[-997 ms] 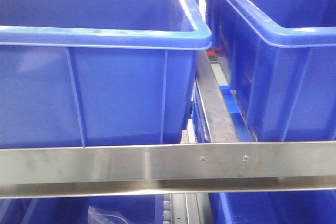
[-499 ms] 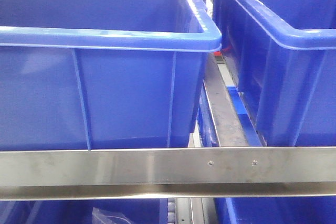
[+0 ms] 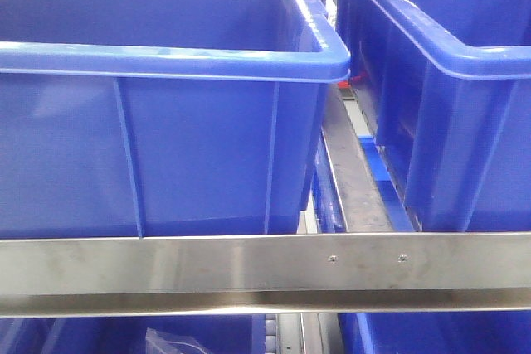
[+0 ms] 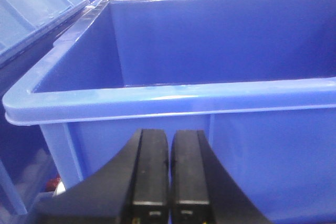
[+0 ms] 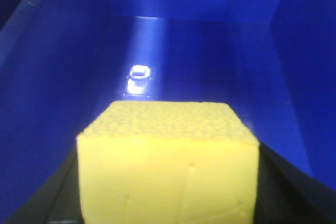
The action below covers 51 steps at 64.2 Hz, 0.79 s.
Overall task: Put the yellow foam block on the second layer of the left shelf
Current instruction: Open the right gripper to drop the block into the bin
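The yellow foam block (image 5: 168,166) fills the lower middle of the right wrist view, its pored top face turned up. My right gripper (image 5: 168,150) is shut on it, with a black finger (image 5: 286,190) showing at each side. The block hangs inside a deep blue bin (image 5: 52,77), above the bin's floor. My left gripper (image 4: 169,135) is shut with nothing between its pads. It sits just outside the front wall of another blue bin (image 4: 173,100), below the rim. Neither gripper nor the block shows in the front view.
In the front view two large blue bins, a left bin (image 3: 174,64) and a right bin (image 3: 448,55), stand side by side on a shelf behind a steel rail (image 3: 249,267). A metal divider strip (image 3: 353,180) runs between them. More blue bins (image 3: 83,333) sit below the rail.
Between one second and half a second ago the front view shifted, so bins and rail sit slightly further right and lower. Since then nothing has visibly moved.
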### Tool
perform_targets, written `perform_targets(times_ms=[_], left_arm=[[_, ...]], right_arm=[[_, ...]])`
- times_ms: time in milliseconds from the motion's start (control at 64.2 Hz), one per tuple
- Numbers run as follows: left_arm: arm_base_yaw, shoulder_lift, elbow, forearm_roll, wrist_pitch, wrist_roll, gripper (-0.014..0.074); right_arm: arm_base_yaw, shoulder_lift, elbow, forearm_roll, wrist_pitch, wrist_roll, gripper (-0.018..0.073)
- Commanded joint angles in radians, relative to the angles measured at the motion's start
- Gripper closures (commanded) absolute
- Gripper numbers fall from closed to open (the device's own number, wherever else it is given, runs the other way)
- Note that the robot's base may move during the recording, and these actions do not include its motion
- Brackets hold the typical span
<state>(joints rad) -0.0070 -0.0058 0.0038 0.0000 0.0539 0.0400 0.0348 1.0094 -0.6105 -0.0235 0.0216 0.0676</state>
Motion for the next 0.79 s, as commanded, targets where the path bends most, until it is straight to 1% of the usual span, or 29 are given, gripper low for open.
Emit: perform_targets(times_ms=[0, 109, 218, 390, 468, 545, 623, 670, 686, 732, 779], left_arm=[[0.001, -0.02, 0.026, -0.011, -0.083, -0.003, 0.0472], [0.001, -0.02, 0.026, -0.011, -0.083, -0.003, 0.0472], [0.001, -0.02, 0.026, -0.011, -0.083, -0.003, 0.0472], [0.001, -0.02, 0.026, -0.011, -0.083, -0.003, 0.0472], [0.001, -0.02, 0.026, -0.011, -0.083, -0.003, 0.0472], [0.001, -0.02, 0.026, -0.011, -0.083, -0.003, 0.0472], [0.001, -0.02, 0.026, -0.011, -0.083, -0.003, 0.0472], [0.001, -0.02, 0.026, -0.011, -0.083, -0.003, 0.0472], [0.001, -0.02, 0.026, -0.011, -0.083, -0.003, 0.0472], [0.001, -0.02, 0.026, -0.011, -0.083, -0.003, 0.0472], [0.001, -0.02, 0.026, -0.011, -0.083, -0.003, 0.0472]], right_arm=[[-0.008, 0.032, -0.08, 0.0, -0.091, -0.009, 0.0052], [-0.008, 0.07, -0.121, 0.0, -0.064, -0.009, 0.003], [-0.008, 0.101, -0.148, 0.0, -0.039, -0.009, -0.0072], [-0.008, 0.148, -0.174, 0.0, -0.032, -0.009, -0.0065], [-0.008, 0.144, -0.188, 0.001, -0.009, -0.004, -0.0064], [-0.01, 0.139, -0.208, 0.001, 0.054, -0.001, -0.0055], [-0.012, 0.134, -0.225, 0.001, 0.134, -0.001, -0.0003], [-0.012, 0.129, -0.228, 0.001, 0.176, -0.001, 0.0066], [-0.012, 0.125, -0.228, 0.001, 0.185, -0.001, 0.0092], [-0.012, 0.121, -0.228, 0.001, 0.215, -0.001, 0.0209], [-0.012, 0.116, -0.228, 0.001, 0.233, -0.001, 0.034]])
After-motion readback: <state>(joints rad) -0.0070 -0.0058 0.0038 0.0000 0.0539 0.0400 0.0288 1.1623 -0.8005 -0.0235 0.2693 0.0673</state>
